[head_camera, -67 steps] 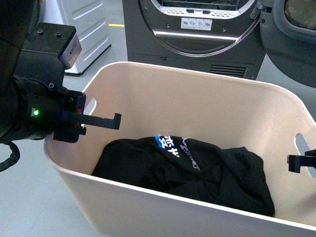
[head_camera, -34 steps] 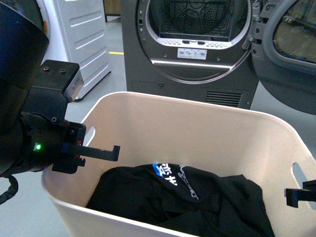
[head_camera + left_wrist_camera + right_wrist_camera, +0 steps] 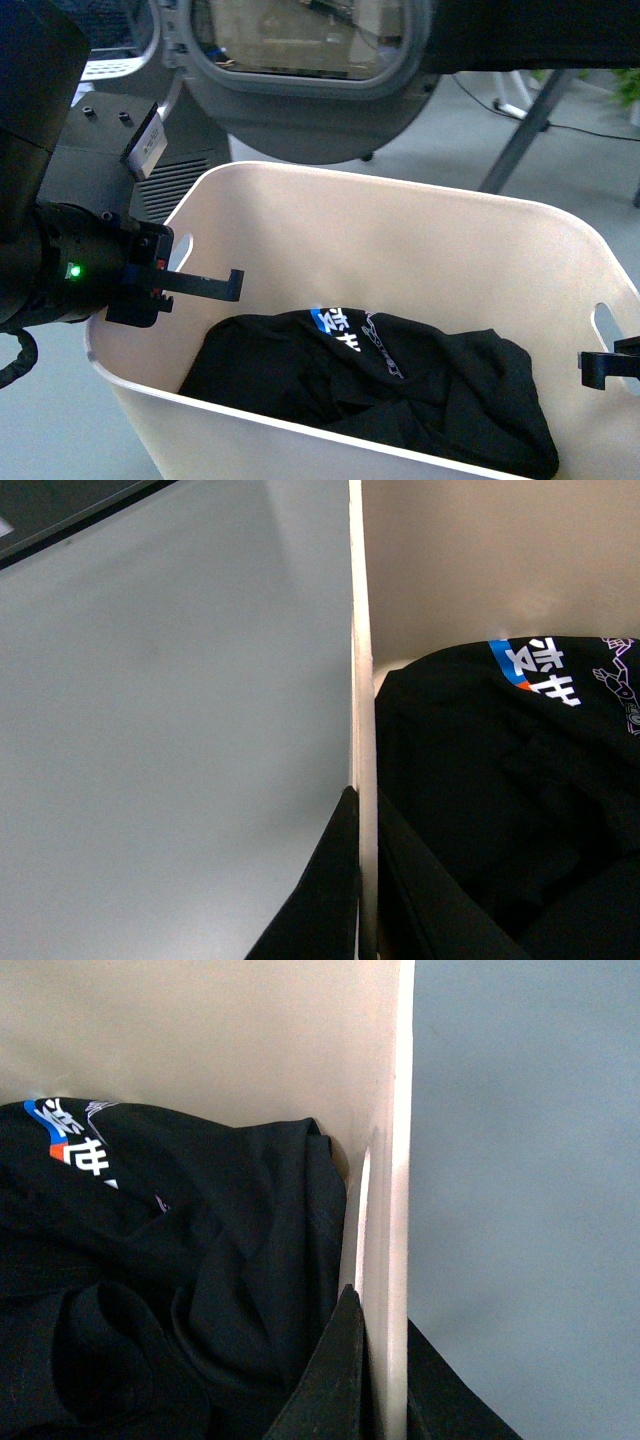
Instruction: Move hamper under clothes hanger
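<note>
The hamper [image 3: 400,240] is gripped at its short walls by left pincer [image 3: 366,808] and right pincer [image 3: 384,1310], with the clothes hanger [image 3: 527,125] seen ahead-right.

The hamper [image 3: 420,235] is held off the floor [image 3: 60,420] between the two hands. A garment [image 3: 400,385] lies in its bottom, nearer the front wall. The left hand [image 3: 192,283] straddles the left short wall beside the slot handle [image 3: 186,243], one finger inside and one outside, both against the wall. The right hand [image 3: 612,365] grips the right short wall the same way. A machine door [image 3: 300,100] hangs behind the hamper to the left. The clothes hanger [image 3: 527,125] stands behind it to the right.
</note>
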Controlling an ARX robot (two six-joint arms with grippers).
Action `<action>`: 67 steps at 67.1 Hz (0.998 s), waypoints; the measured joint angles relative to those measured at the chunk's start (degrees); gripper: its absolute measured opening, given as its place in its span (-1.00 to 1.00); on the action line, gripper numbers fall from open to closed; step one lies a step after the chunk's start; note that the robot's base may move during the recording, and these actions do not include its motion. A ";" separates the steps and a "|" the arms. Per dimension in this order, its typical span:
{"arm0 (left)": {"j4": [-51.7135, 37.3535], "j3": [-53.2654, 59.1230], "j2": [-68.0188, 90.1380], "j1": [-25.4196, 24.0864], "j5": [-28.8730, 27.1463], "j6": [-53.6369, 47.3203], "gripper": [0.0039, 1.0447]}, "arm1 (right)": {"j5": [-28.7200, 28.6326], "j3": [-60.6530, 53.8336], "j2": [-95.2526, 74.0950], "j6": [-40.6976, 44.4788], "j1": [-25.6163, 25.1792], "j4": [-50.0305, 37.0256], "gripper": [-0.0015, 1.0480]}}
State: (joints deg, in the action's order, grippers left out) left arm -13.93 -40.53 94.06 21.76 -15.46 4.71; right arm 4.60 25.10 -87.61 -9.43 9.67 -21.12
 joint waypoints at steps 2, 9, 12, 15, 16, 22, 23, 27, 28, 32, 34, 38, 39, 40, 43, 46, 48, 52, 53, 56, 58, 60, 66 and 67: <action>0.00 0.00 0.00 0.00 0.02 0.00 -0.93 | 0.02 -0.02 -0.04 0.00 0.00 0.00 -0.94; 0.00 0.00 0.00 0.00 0.04 0.00 -0.93 | 0.07 -0.02 0.09 0.00 0.00 0.00 -0.94; 0.00 0.00 0.00 0.00 0.07 0.00 -0.93 | 0.07 -0.07 0.07 0.00 0.00 0.00 -0.94; 0.00 0.00 0.00 0.00 0.22 0.00 -0.93 | 0.31 -0.07 0.09 0.00 -0.02 0.00 -0.94; 0.00 0.00 0.00 0.00 0.24 0.00 -0.93 | 0.46 -0.07 0.09 0.00 -0.02 0.00 -0.94; 0.00 0.00 0.00 0.00 0.22 0.00 -0.93 | 0.35 -0.07 0.09 0.00 -0.04 0.00 -0.94; 0.00 0.00 0.00 0.00 0.22 0.00 -0.93 | 0.28 -0.07 0.09 0.00 -0.04 0.00 -0.94; 0.00 0.00 0.00 0.00 0.15 0.00 -0.93 | 0.24 -0.07 0.09 0.00 -0.02 0.00 -0.94; 0.00 0.00 0.00 0.00 0.15 0.00 -0.93 | 0.24 -0.07 0.09 0.00 -0.02 0.00 -0.94; 0.00 0.00 0.00 0.00 0.20 0.00 -0.93 | 0.26 -0.07 0.09 0.00 -0.04 0.00 -0.94; 0.00 0.00 0.00 0.00 0.17 0.00 -0.93 | 0.26 -0.07 0.09 0.00 -0.04 0.00 -0.94; 0.00 0.00 0.00 0.00 0.15 0.00 -0.93 | 0.24 -0.07 0.09 0.00 -0.02 0.00 -0.94; 0.00 0.00 0.00 0.00 0.15 0.00 -0.93 | 0.24 -0.07 0.09 0.00 -0.02 0.00 -0.94; 0.00 0.00 0.00 0.00 0.15 0.00 -0.93 | 0.22 -0.09 0.09 0.00 -0.02 0.00 -0.94; 0.00 0.00 0.00 0.00 0.24 0.00 -0.93 | 0.28 -0.09 0.07 0.00 -0.04 0.00 -0.94; 0.00 0.00 0.00 0.00 0.22 0.00 -0.93 | 0.31 -0.09 0.07 0.00 -0.04 0.00 -0.94; 0.00 0.00 0.00 0.00 0.17 0.00 -0.93 | 0.26 -0.09 0.09 0.00 -0.04 0.00 -0.94; 0.00 0.00 0.00 0.00 0.20 0.00 -0.93 | 0.22 -0.11 0.09 0.00 -0.04 0.00 -0.94; 0.00 0.00 0.00 0.00 0.22 0.00 -0.93 | 0.26 -0.11 0.09 0.00 -0.04 0.00 -0.94; 0.00 -0.02 0.00 0.02 0.31 0.00 -0.93 | 0.44 -0.11 0.09 0.00 -0.04 0.00 -0.94; 0.00 -0.02 0.00 0.02 0.22 0.00 -0.93 | 0.31 -0.11 0.09 0.00 -0.04 0.00 -0.94; -0.02 -0.02 0.00 0.02 0.24 0.00 -0.93 | 0.28 -0.13 0.09 0.00 -0.04 0.00 -0.94; -0.02 -0.02 0.02 0.15 0.72 0.02 -0.93 | 1.07 -0.13 0.09 0.00 -0.26 0.00 -0.94; -0.02 -0.02 0.02 0.22 0.72 0.00 -0.93 | 1.20 -0.13 0.09 0.00 -0.37 0.00 -0.94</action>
State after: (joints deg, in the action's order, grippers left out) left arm -13.96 -40.56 94.08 21.98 -14.74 4.71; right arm 5.80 24.97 -87.53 -9.43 9.30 -21.12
